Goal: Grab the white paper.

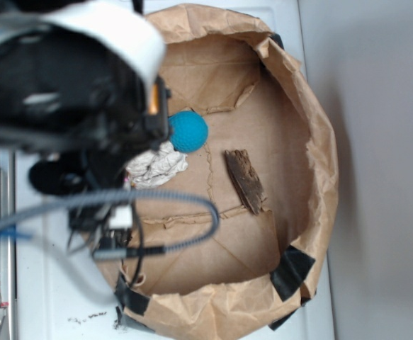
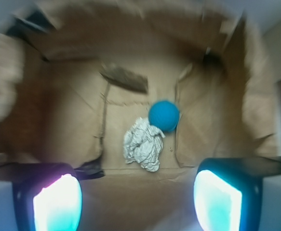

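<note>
Hovering tool [image 2: 137, 202]: fingers spread apart, empty.
White paper [image 2: 143, 144]: just ahead, touching teal ball [image 2: 164, 115].
Risk: closing fingers may nudge ball or snag bag lining [image 2: 58, 120].

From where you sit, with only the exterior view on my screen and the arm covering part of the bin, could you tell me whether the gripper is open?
Observer: Yes. In the wrist view the gripper is open, its fingers far apart and empty.
Operator: Thank you. Is the whole paper visible to you?
Observer: It is. The paper lies ahead of the gap between the fingers, uncovered, on the bag floor.
Operator: Does the ball touch it?
Observer: It seems to. The ball sits against the paper's far right corner in the wrist view.
Operator: And the wood?
Observer: The wood lies farther off, apart from both.
</note>
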`<state>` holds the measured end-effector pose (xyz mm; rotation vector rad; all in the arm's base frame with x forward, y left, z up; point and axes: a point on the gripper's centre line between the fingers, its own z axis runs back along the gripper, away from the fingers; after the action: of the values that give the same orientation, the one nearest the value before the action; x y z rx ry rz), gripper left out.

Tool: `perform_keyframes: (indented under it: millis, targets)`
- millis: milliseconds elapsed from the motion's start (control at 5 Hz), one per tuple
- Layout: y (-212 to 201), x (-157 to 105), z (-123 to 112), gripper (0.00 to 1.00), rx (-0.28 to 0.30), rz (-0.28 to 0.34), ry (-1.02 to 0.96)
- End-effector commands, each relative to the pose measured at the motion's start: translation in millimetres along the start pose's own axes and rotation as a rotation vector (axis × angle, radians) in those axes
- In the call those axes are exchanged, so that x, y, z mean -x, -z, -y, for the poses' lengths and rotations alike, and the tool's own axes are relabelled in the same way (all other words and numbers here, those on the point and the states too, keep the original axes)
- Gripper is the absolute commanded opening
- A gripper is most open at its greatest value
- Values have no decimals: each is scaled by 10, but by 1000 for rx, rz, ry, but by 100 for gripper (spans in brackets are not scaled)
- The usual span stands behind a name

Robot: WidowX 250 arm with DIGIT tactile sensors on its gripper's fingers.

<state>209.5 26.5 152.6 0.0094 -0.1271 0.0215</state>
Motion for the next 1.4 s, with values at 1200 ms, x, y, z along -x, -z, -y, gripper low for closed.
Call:
perform_keyframes:
  millis: [1200]
  targets:
    - [1221,-69,-177,100,-27,57,-59]
